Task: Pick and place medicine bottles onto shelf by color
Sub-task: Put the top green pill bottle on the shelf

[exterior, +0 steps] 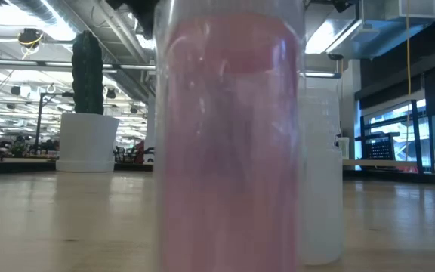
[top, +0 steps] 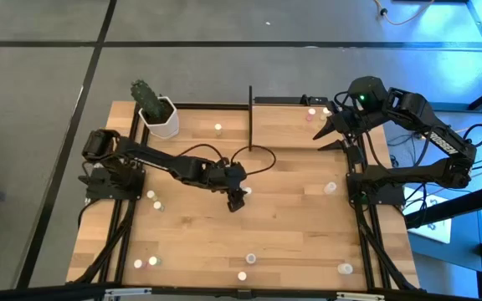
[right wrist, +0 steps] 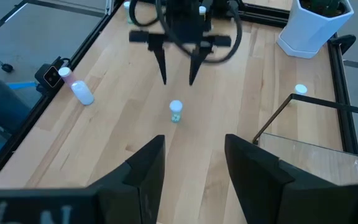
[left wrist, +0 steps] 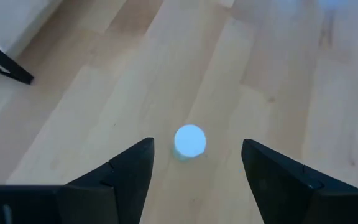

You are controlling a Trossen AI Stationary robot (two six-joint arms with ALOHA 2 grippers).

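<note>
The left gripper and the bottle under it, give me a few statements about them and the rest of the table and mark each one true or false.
1. The left gripper is open above a small white-capped bottle. True.
2. That bottle is clamped between the fingers. False: it stands free on the table, with a gap to each finger.
3. The plant pot sits at the table's far left corner. True.
4. The right gripper is holding a bottle. False: nothing is between its fingers.
5. All the bottles are gathered in one pile. False: they are scattered across the table.
</note>
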